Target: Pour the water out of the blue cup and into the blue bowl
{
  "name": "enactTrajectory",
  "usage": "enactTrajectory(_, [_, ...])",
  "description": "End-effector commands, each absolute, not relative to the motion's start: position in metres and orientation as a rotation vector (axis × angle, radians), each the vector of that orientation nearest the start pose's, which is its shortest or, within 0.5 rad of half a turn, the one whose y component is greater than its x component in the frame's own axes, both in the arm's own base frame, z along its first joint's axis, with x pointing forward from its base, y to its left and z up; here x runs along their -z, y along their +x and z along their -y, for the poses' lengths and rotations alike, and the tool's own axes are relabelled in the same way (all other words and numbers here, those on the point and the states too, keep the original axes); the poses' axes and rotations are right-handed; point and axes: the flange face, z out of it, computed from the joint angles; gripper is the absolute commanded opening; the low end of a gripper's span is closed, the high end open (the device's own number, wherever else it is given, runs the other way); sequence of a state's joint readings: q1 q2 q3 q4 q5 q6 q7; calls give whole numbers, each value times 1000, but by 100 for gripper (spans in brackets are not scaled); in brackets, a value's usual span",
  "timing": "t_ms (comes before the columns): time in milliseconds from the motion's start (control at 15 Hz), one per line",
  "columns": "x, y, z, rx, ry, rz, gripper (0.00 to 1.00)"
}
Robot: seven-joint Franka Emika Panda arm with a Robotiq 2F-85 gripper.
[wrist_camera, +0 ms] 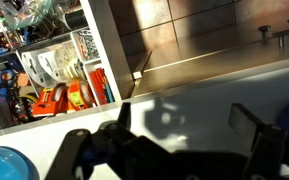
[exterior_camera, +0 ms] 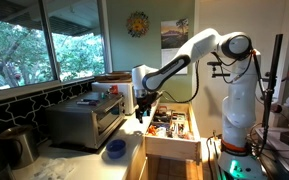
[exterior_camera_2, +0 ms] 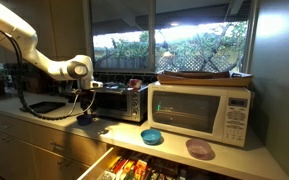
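Observation:
The dark blue cup [exterior_camera_2: 85, 119] stands on the counter in front of the toaster oven. My gripper [exterior_camera_2: 84, 104] hangs higher up and off to one side of it, open and apart from it. The turquoise blue bowl [exterior_camera_2: 152, 136] sits further along the counter, in front of the microwave. In the wrist view my gripper [wrist_camera: 184, 115] has its fingers wide apart over bare white counter, with nothing between them. The edge of a blue round vessel [wrist_camera: 2, 165] shows at the bottom left corner. A blue vessel [exterior_camera: 115, 148] also lies near the counter edge, beyond my gripper's right finger. I cannot tell which vessel either is.
A toaster oven [exterior_camera_2: 116, 100] and a microwave [exterior_camera_2: 199, 112] stand against the window wall. A purple dish [exterior_camera_2: 199, 149] sits by the microwave. A full drawer [exterior_camera: 174, 130] hangs open below the counter edge. A metal kettle [exterior_camera: 19, 145] stands on the counter.

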State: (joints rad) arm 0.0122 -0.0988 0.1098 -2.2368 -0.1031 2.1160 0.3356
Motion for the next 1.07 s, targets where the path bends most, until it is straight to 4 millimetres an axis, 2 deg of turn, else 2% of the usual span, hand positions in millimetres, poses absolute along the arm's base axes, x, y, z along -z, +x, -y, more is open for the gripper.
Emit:
enactTrajectory(0, [-392,493,-74,-52,-3188,-379,100])
enactTrajectory(267, [-386,482,-96,-6,-3072,-487,100])
enactTrajectory(467, [-381,485,-117,150,-2972,-560,100])
enactTrajectory(800, [-351,484,-157,294,-2945,-548,100])
enactTrajectory(1000, [-338,490,-169,362,-2927,-573,100])
